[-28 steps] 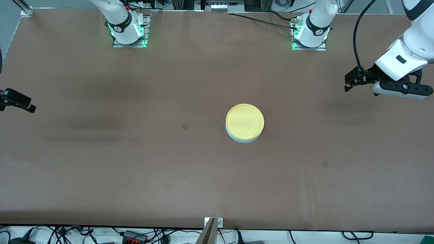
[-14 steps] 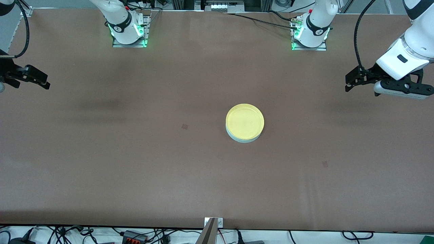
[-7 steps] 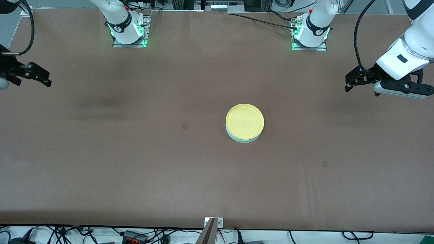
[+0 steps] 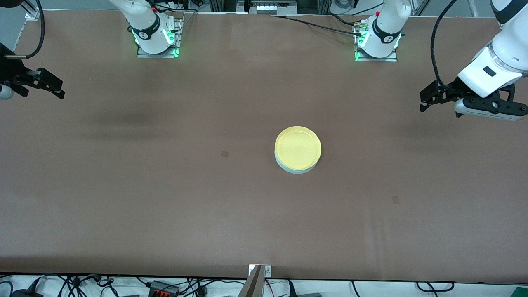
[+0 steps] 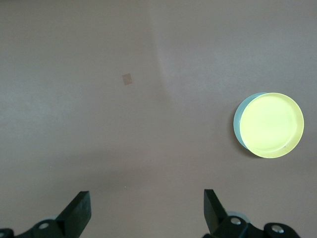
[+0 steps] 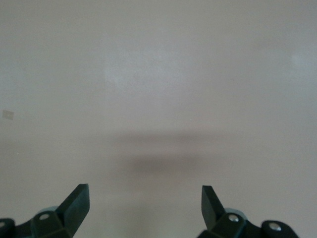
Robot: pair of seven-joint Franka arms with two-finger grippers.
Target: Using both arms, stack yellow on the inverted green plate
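The right gripper (image 6: 143, 206) hangs over bare brown worktop (image 6: 158, 74); its jaws stand wide apart with nothing between them; two black fingertips (image 6: 77, 201) show at 7 and 5 o'clock of the frame; a soft dark shadow band (image 6: 158, 161) lies on the worktop just above the gap between them, near centre; a small pale square mark (image 6: 8, 114) sits on the worktop at 9 o'clock.

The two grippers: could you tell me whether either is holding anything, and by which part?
Nothing is held: the left gripper and right gripper are open and empty.
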